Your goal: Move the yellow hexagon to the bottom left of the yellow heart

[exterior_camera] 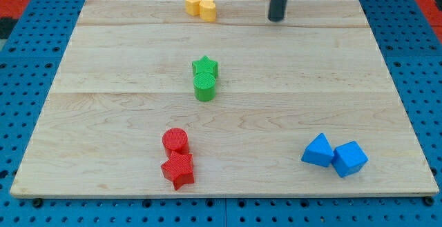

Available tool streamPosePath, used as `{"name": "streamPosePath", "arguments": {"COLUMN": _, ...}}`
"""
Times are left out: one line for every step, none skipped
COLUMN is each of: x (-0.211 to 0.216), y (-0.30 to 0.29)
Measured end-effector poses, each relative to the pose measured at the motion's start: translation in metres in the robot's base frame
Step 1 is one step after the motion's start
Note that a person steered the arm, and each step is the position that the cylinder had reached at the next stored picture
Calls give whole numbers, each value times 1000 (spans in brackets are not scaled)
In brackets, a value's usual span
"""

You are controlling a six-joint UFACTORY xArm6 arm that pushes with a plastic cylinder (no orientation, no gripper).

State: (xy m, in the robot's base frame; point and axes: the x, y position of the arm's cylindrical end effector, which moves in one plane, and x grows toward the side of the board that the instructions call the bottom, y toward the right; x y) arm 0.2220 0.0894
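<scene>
Two yellow blocks touch each other at the view's top edge of the wooden board. The left one looks like the yellow hexagon. The right one, slightly lower, looks like the yellow heart. My tip is the end of a dark rod resting on the board, well to the right of both yellow blocks and about level with the heart. It touches no block.
A green star sits against a green cylinder at mid-board. A red cylinder and a red star are at the bottom left of centre. A blue triangle and a blue cube are at the bottom right.
</scene>
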Motion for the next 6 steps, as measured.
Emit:
{"name": "streamPosePath", "arguments": {"x": -29, "y": -40}}
{"name": "streamPosePath", "arguments": {"x": -29, "y": -57}}
{"name": "streamPosePath", "arguments": {"x": -30, "y": -91}}
{"name": "streamPosePath", "arguments": {"x": -29, "y": -133}}
{"name": "streamPosePath", "arguments": {"x": -30, "y": -187}}
{"name": "streamPosePath", "arguments": {"x": -13, "y": -201}}
